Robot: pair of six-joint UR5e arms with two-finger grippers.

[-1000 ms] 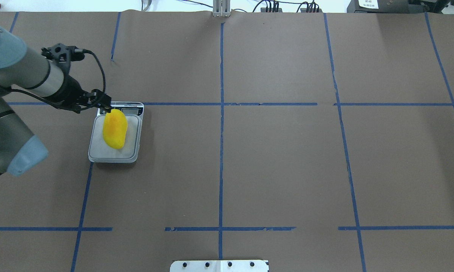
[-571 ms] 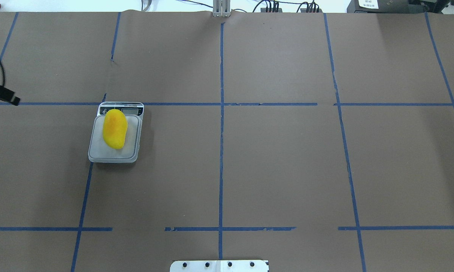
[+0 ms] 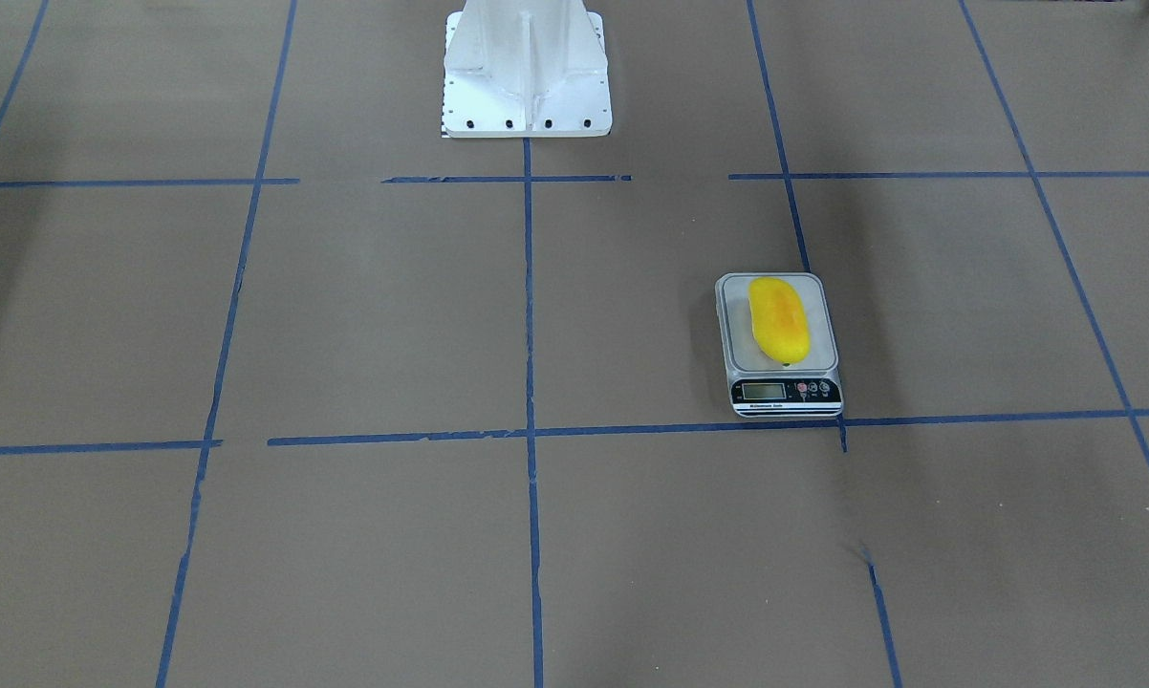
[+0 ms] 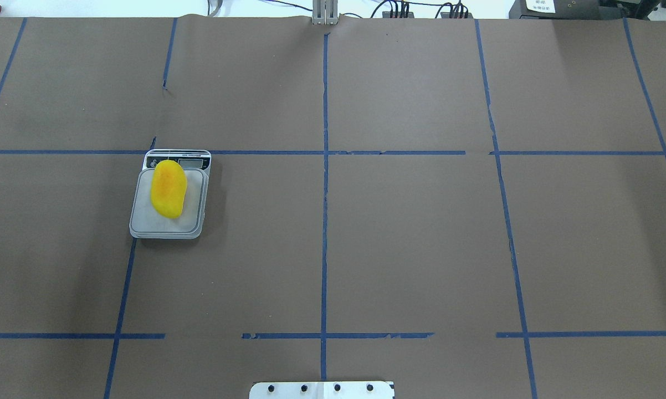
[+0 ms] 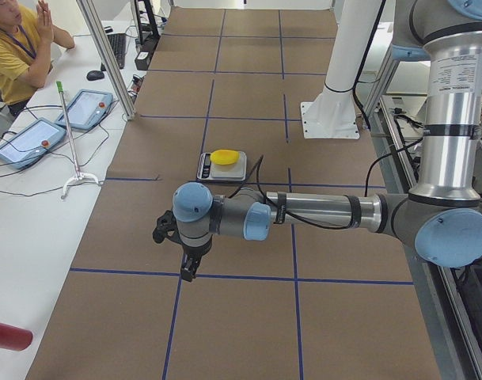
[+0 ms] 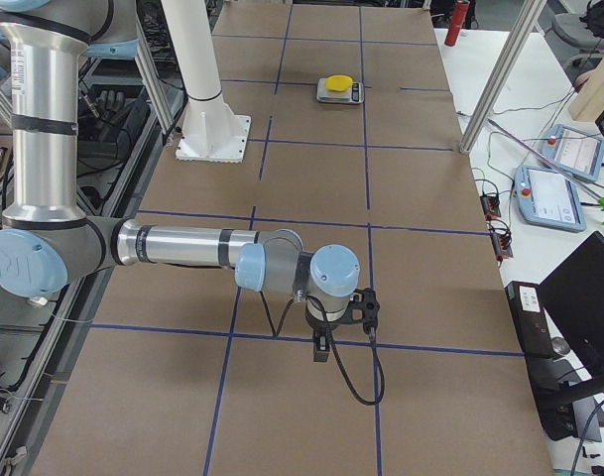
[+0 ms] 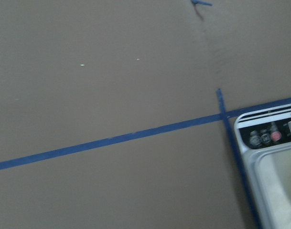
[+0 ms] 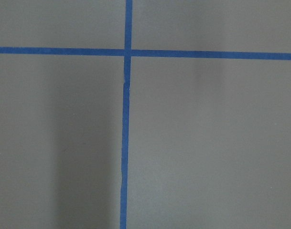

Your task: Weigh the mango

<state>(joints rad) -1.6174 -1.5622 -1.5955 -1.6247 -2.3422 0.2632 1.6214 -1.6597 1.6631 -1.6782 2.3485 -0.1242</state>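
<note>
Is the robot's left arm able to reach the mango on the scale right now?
Probably yes: the mango lies uncovered on the scale, nothing blocks it, and the left arm hangs nearby.

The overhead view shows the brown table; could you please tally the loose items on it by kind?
mango: 1
digital scale: 1 (the mango lies on its platform)
Total: 2
</note>
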